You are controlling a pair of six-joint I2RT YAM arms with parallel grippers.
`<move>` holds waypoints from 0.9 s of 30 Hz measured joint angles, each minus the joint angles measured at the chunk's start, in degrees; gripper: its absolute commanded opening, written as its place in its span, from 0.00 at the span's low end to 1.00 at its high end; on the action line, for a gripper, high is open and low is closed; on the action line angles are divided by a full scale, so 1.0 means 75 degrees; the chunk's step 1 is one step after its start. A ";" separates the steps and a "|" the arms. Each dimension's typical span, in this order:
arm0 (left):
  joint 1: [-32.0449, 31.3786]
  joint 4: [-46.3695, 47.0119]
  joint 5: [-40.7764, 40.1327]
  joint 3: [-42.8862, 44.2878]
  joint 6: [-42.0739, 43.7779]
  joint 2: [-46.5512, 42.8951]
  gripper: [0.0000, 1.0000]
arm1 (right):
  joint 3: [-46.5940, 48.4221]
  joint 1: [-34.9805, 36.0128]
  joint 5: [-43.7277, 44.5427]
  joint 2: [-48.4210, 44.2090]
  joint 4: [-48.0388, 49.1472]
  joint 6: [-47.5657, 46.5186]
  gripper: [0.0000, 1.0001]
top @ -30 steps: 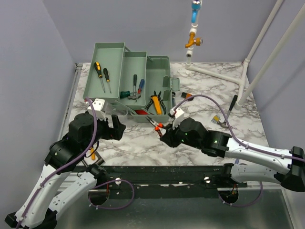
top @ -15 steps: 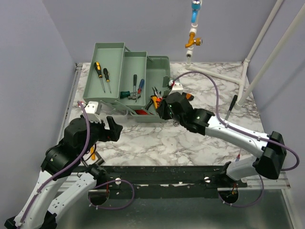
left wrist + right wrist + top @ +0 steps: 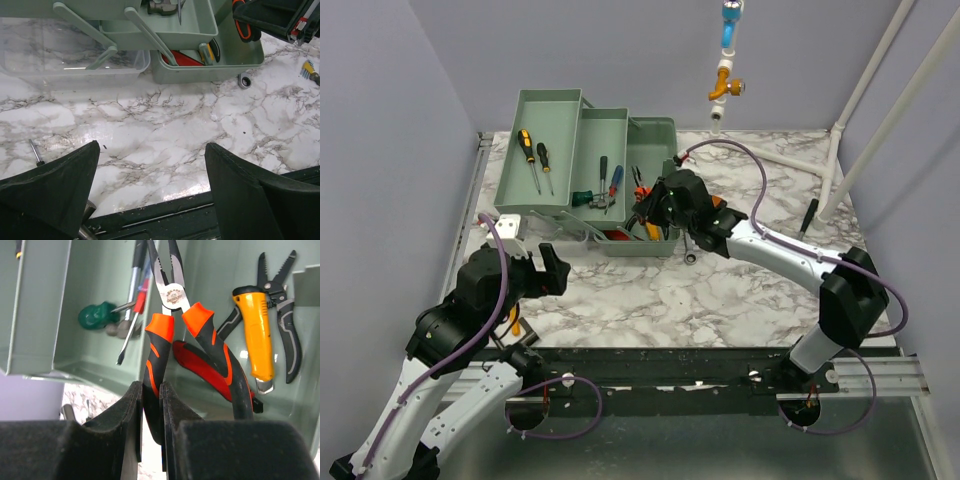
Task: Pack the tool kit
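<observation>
The right arm's (image 3: 780, 256) jaws pinch one handle of the orange-and-black long-nose pliers (image 3: 170, 315), holding them over the bottom compartment of the open sage-green plastic toolbox (image 3: 555, 110), just beside a black-and-grey-handled wire stripper (image 3: 260, 340). The left arm's (image 3: 470, 300) jaws are spread wide with nothing between them, above the white marble surface (image 3: 165, 125) near the toolbox's front.

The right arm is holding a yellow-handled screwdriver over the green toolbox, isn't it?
Not quite. The right gripper is shut on orange-handled long-nose pliers, not a yellow-handled screwdriver, as the right wrist view shows. It does hold them over the green toolbox.
</observation>
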 measured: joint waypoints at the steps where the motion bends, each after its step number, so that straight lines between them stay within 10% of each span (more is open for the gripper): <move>1: 0.0000 -0.0009 -0.0044 0.0000 -0.0003 0.0000 0.88 | -0.0093 -0.0082 -0.0064 0.0047 0.0166 0.0070 0.01; 17: 0.0035 -0.0096 -0.0233 0.0000 0.0017 0.0003 0.88 | 0.0679 -0.1399 -0.1708 0.2626 0.1512 0.0283 0.03; 23: 0.0035 -0.0093 -0.0233 0.0000 0.0017 0.0067 0.88 | 0.1513 -0.1390 -0.1282 0.3279 0.1635 0.0227 0.46; 27: 0.0035 -0.0093 -0.0239 0.0003 0.0020 0.0245 0.88 | 0.1967 -0.1393 -0.1000 0.3692 0.1682 0.0221 0.53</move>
